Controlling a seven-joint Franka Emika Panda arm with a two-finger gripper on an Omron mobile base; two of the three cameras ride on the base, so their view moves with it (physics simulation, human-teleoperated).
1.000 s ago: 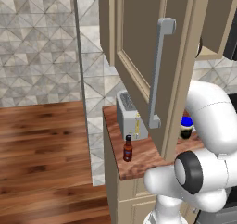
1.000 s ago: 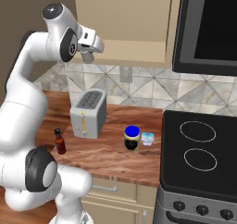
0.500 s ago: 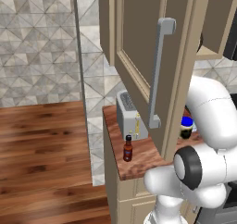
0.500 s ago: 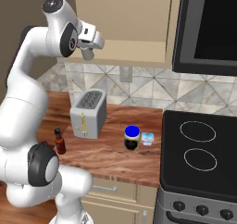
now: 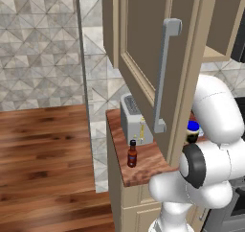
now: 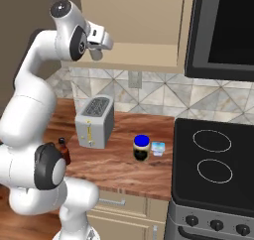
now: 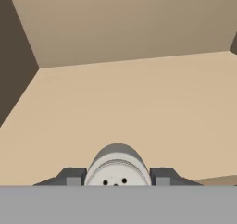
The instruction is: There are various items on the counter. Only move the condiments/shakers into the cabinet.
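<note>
The claw (image 7: 117, 177) is clamped on the pale grey shaker (image 7: 117, 165), held up at the mouth of the open cabinet (image 7: 139, 102) above its bare shelf, while the dark red bottle (image 5: 132, 154) waits on the counter (image 5: 143, 161) near the toaster (image 5: 134, 125). Released from this height, the shaker could tip over or roll off the front edge. The open door (image 5: 153, 68) hangs close to the arm, so a wide swing back out risks knocking it.

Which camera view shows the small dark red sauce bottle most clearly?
The left base view: the sauce bottle stands whole on the counter before the toaster. In the right base view the arm hides part of it.
</note>
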